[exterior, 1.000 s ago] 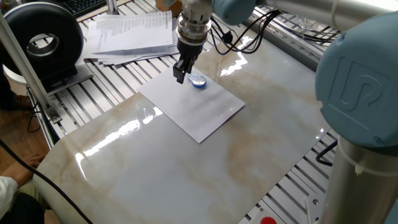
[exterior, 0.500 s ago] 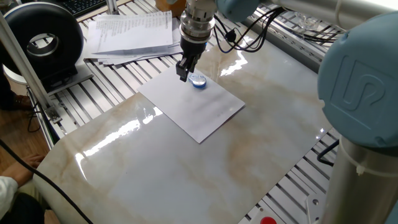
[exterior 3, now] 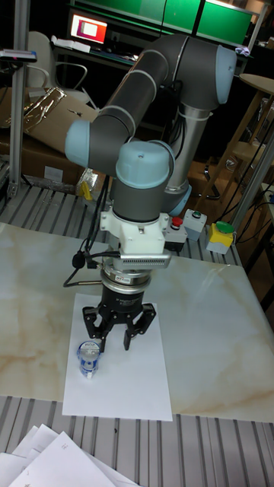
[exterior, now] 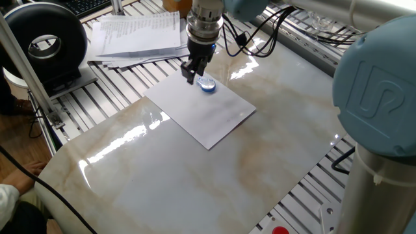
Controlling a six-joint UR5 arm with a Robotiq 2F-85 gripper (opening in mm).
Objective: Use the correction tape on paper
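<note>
Claw [exterior 3: 111, 335] open above the paper [exterior: 201, 110], its two dark fingers [exterior 3: 130, 332] spread and gripping nothing, on a marble-patterned table [exterior: 195, 182]. Just beside it lies the tape [exterior: 207, 83], a small blue and clear dispenser resting on the sheet's far corner; from the tall view it [exterior 3: 89, 358] sits off one fingertip, not between the two. The white sheet [exterior 3: 122, 365] lies flat, lined up with the tabletop's edges.

Behind the claw, a stack of printed pages [exterior: 138, 34] sprawls over the slatted metal frame [exterior: 110, 91] around the marble top. At the far left corner stands a black ring-shaped device [exterior: 44, 44] on a dark base. Black cables [exterior: 250, 40] loop from the wrist across the glossy surface. The arm's large grey-blue joint [exterior: 377, 91] fills the near right of the fixed view, hiding that part of the table. A yellow box [exterior 3: 219, 236] sits at the table's back edge in the tall view.
</note>
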